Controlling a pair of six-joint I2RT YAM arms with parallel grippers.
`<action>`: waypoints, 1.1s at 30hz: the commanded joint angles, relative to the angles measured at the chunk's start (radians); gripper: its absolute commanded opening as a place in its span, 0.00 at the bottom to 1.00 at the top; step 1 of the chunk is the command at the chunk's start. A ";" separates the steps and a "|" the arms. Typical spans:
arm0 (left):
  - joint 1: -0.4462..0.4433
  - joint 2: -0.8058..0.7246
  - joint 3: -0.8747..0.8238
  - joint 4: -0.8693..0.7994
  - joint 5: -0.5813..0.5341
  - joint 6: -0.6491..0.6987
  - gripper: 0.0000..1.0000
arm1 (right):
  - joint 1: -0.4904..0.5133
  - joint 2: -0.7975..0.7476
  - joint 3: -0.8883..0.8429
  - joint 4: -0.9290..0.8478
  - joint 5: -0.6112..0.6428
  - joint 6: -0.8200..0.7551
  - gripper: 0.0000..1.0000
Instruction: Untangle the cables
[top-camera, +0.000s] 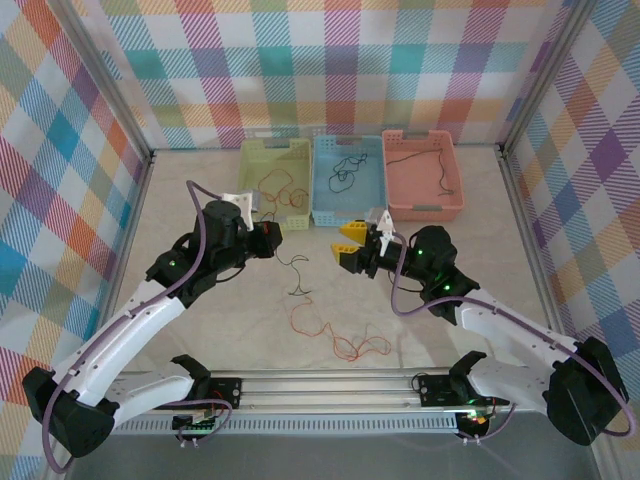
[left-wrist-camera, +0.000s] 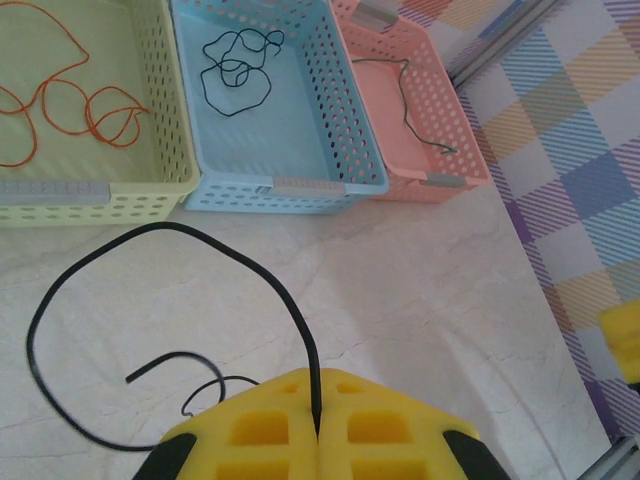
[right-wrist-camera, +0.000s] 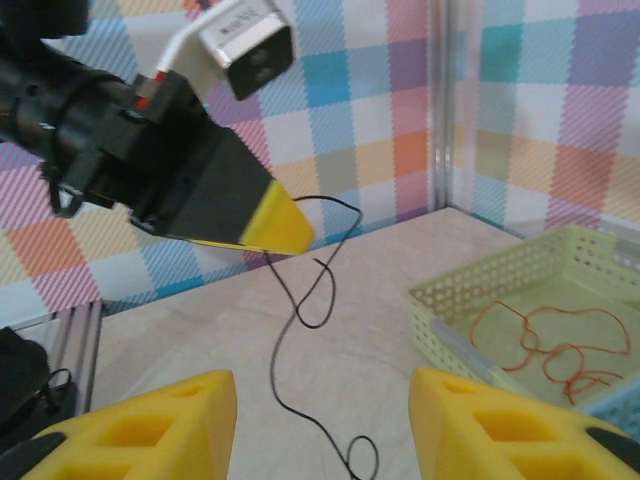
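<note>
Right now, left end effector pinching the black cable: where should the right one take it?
Probably the near-vertical stretch of the black cable hanging below the left end effector, coming level from the right. It hangs free there; lower it curls. The open right end effector faces it.

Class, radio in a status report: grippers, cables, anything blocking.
Left gripper shut on black cable. Right gripper open. Orange cable loose on table. No obstruction seen.
</note>
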 joint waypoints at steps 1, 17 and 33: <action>-0.011 -0.026 0.036 -0.013 0.024 0.027 0.00 | 0.034 -0.004 0.045 -0.065 -0.033 -0.030 0.50; -0.011 -0.029 0.070 -0.036 0.065 0.055 0.00 | 0.136 0.124 0.175 -0.166 -0.054 -0.086 0.49; -0.011 -0.047 0.106 -0.034 0.138 0.045 0.00 | 0.146 0.367 0.120 -0.026 0.060 -0.042 0.48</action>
